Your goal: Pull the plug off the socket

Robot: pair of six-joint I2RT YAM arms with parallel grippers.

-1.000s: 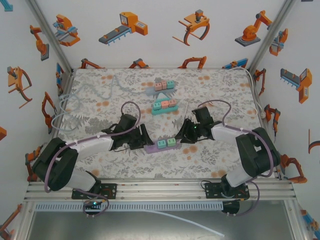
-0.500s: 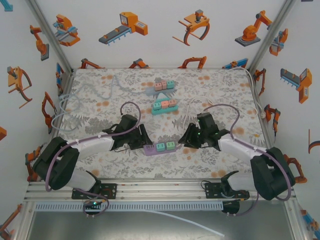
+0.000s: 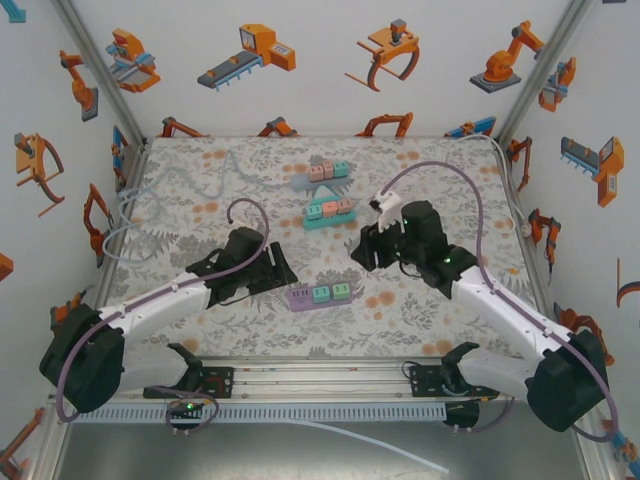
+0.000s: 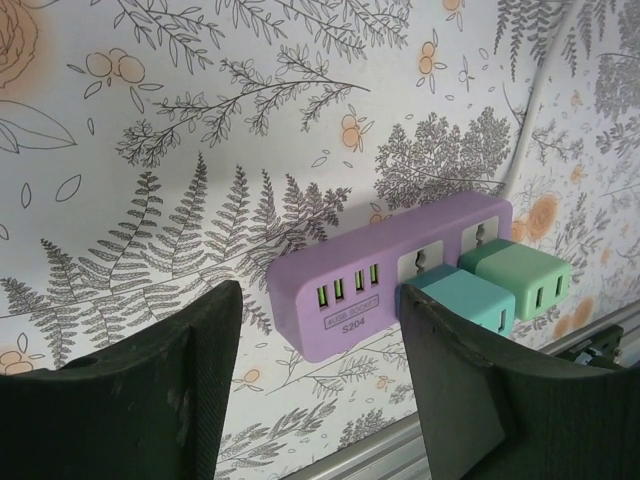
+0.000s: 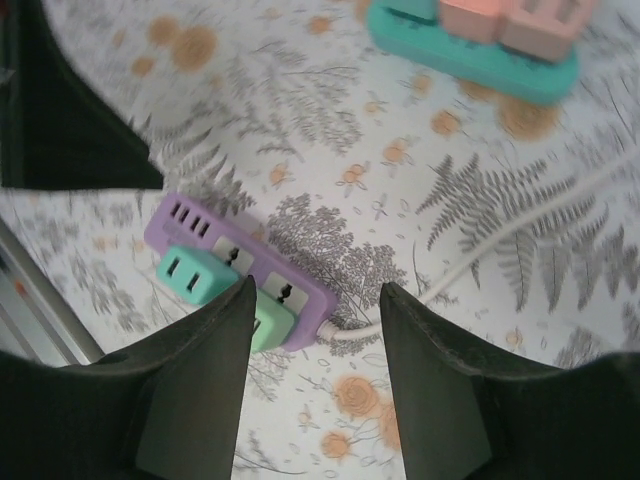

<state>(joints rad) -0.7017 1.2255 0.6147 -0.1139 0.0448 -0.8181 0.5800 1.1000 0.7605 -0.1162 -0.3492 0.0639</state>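
On a floral-print table [image 3: 450, 175], boxy teal plugs [image 4: 455, 300] stud a smooth lilac socket [image 4: 350, 290]

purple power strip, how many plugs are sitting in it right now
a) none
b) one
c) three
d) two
d: two plugs sit side by side in the purple power strip, a teal plug and a green plug next to it.
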